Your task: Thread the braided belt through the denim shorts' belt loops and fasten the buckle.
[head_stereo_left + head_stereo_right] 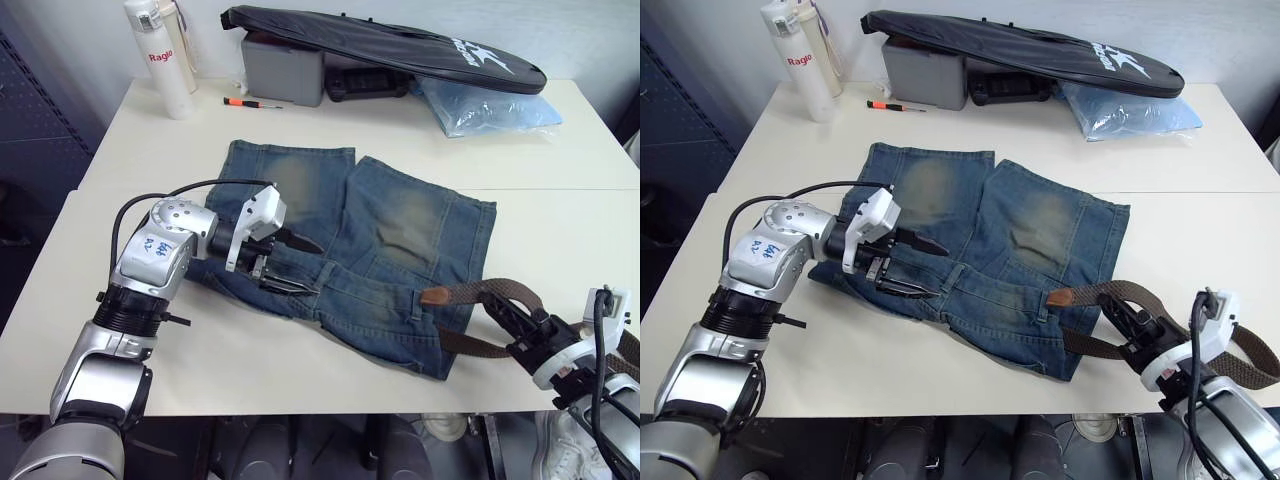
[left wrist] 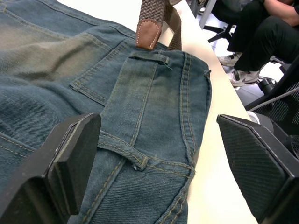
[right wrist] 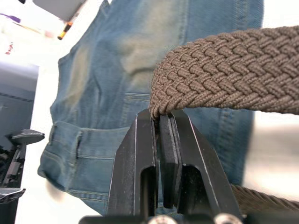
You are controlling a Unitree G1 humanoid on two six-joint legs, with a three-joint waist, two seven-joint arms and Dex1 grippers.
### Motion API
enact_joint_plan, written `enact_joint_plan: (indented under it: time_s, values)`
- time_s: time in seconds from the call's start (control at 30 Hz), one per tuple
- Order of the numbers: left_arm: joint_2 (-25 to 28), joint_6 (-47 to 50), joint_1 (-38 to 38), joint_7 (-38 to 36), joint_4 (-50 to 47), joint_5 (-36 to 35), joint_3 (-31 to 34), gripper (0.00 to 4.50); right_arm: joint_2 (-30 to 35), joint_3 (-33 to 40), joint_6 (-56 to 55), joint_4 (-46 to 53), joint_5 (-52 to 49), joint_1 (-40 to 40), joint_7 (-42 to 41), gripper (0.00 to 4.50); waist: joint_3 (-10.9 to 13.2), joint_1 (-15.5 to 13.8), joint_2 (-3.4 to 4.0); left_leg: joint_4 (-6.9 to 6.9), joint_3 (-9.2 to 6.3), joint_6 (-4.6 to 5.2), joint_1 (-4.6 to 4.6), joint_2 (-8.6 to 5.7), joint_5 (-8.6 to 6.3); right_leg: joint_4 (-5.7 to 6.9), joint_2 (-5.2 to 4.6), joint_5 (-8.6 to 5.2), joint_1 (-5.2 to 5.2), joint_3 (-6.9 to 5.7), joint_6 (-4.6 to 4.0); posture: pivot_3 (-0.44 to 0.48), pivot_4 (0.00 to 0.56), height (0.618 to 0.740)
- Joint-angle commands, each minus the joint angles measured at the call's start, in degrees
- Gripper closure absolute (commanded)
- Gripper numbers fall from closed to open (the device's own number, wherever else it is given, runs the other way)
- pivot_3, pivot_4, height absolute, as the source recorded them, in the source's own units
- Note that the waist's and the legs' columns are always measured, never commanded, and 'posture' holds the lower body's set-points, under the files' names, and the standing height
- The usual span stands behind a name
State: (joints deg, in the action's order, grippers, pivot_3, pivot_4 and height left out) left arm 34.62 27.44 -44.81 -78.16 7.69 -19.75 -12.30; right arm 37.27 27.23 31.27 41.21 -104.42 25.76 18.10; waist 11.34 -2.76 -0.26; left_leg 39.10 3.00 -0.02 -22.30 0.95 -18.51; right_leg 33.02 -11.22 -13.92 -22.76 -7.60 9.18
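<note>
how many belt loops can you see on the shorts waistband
2 clearly: one belt loop between the open left gripper's fingers, another farther along the denim shorts, just before the braided belt's tan tip. Others may be hidden.

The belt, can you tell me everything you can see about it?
The belt is a brown woven strap with a tan leather tip. It looks like stretchy braided cord. The tip lies on the shorts at the waistband, near a belt loop. The strap bends in a loop off the shorts' edge, where the right gripper pinches it shut. Its buckle can't be seen.
</note>
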Motion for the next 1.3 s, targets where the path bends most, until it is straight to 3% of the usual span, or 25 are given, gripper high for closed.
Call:
enact_joint_plan:
  time_s: [0.03,0.73,0.93,1.3]
  values:
    - [0.25,-1.15,-0.34,-0.53,0.01,0.17,0.45,0.11,-0.34,0.67,-0.43,0.49,0.74,1.22,-1.01,4.5,0.0,-0.01,0.0,0.0,0.0,0.0,0.0,0.0,0.0,0.0,0.0,0.0,0.0,0.01,0.0,0.0,0.15,0.74]
    - [0.29,-2.39,0.25,-0.76,0.52,0.47,0.25,0.11,-3.12,-5.25,0.71,0.51,4.25,3.25,-2.74,4.5,0.0,0.08,0.0,0.0,0.01,0.01,0.01,0.0,-0.01,0.02,0.0,0.0,-0.01,0.02,0.0,0.0,0.15,0.74]
    - [0.16,-2.05,0.47,-0.48,-0.1,0.5,0.26,0.11,-5.01,-10.33,0.2,-1.21,8.08,-0.25,-1.67,4.5,0.0,0.35,0.0,0.0,0.01,0.0,0.02,0.01,-0.01,0.04,0.01,0.0,-0.02,0.02,0.0,0.0,0.15,0.74]
    - [0.14,-1.13,0.86,0.06,-1.35,0.18,0.43,0.11,-7.57,-10.58,-1.17,-3.94,12.86,-4.75,-0.31,4.5,0.0,1.31,0.0,0.0,0.02,0.0,0.01,0.01,-0.01,0.06,0.01,0.0,-0.03,0.04,0.0,0.0,0.15,0.74]
